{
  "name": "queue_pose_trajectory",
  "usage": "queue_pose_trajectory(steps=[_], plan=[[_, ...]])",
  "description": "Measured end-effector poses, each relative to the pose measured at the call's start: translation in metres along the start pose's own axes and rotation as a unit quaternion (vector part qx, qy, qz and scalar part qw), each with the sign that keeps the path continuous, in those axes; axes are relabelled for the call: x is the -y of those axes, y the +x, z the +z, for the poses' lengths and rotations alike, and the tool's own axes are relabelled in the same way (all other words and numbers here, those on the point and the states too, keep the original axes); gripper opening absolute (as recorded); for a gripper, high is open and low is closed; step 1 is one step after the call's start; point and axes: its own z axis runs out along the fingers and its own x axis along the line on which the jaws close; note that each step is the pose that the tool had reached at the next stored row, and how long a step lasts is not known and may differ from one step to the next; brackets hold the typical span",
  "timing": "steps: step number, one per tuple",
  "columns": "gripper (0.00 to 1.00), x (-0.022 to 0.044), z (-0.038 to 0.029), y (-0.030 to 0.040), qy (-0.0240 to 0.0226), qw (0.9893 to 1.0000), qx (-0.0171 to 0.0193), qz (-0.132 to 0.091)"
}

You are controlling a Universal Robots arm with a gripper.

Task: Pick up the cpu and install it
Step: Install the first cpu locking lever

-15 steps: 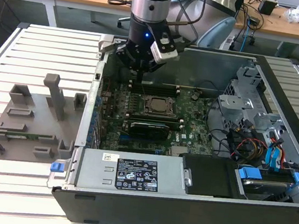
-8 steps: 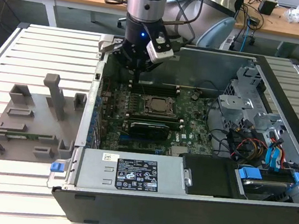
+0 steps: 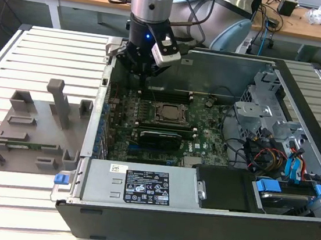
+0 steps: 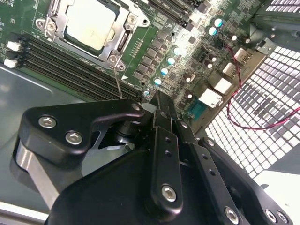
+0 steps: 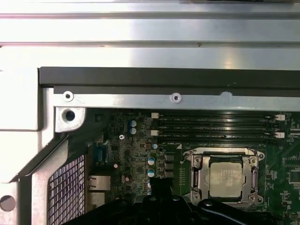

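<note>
White slatted table (image 3: 16,55) carries an open computer case (image 3: 195,218) lying on its side, w/ a grey plastic tray (image 3: 30,133) of upright posts next to it toward the exterior view's left. Inside the case: green motherboard (image 3: 205,134) across the floor, silvery power supply (image 3: 141,185) w/ a white label along the near wall, drive cage and blue-tabbed cables (image 3: 289,165) toward the exterior view's right. Robot arm (image 3: 151,2) comes down from above over the far corner of the case toward the exterior view's left; gripper (image 3: 144,78) hangs just above the board, near the socket but offset from it, not touching anything visible. Second wrist view shows the black fingers (image 4: 161,122) pressed together, nothing btwn them, tip over the row of small capacitors beside the socket. Silvery socket frame (image 5: 225,176) sits mid-board, memory slots (image 5: 215,127) running alongside it. The cpu (image 5: 226,179) lies flat inside that frame, silvery top facing up, frame edges around it on all sides; it also shows in the second wrist view (image 4: 91,23) and in the exterior view (image 3: 168,111), apart from the gripper.
</note>
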Motion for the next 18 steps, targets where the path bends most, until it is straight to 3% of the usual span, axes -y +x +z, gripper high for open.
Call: queue_pose_trajectory(steps=[11,18], plan=[[0.11,-0.0013,0.0008,0.0128,0.0001,1.0000,-0.0001,0.000],[0.11,-0.0078,0.0024,0.0125,-0.0019,1.0000,0.0000,0.000]])
